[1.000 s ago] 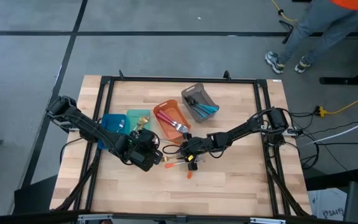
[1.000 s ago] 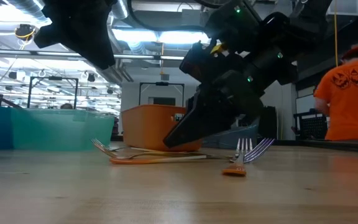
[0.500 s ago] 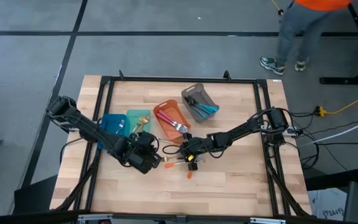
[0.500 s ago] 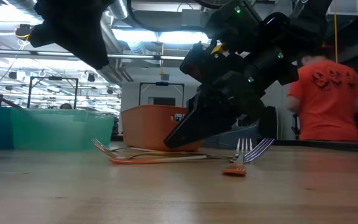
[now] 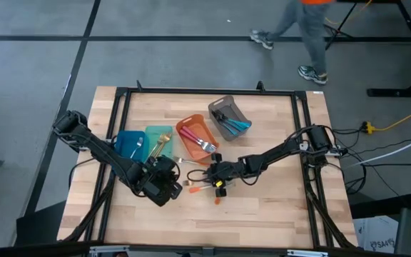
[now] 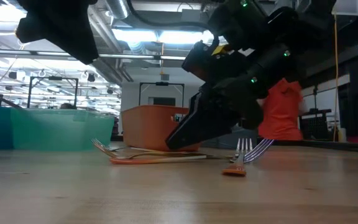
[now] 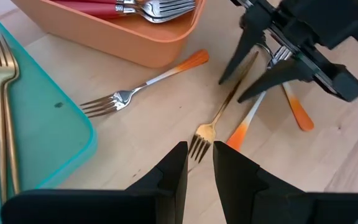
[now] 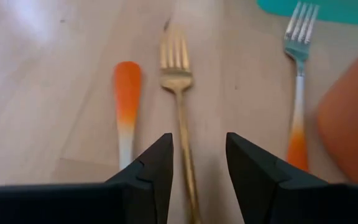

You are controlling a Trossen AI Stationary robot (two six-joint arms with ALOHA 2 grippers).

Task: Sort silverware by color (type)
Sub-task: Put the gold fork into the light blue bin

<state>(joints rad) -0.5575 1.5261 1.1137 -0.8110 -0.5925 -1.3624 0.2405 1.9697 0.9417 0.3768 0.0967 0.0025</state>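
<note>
Several forks lie flat on the wood between my grippers: a gold fork (image 8: 176, 78) (image 7: 219, 115), an orange-handled fork (image 7: 148, 84) and two more orange-handled pieces (image 7: 241, 130) (image 7: 297, 109). My right gripper (image 8: 199, 146) (image 5: 207, 173) is open and tipped down toward the table's left. Its fingers stand on either side of the gold fork's handle (image 8: 188, 162) without visibly touching it. My left gripper (image 7: 200, 155) (image 5: 179, 187) is open by a narrow gap and hovers just short of the gold fork's tines.
The orange bin (image 5: 191, 139) (image 7: 123, 43) holds red-handled forks (image 7: 98, 5). A teal bin (image 7: 36, 143) holds gold forks (image 7: 5, 93), with a blue bin (image 5: 127, 143) beside it. A grey bin (image 5: 228, 116) holds blue-handled pieces. A person (image 5: 305, 21) walks beyond the far edge.
My left gripper has drawn back toward the table's near edge. My right gripper has stayed over the gold fork. The person behind the table has walked toward the left.
</note>
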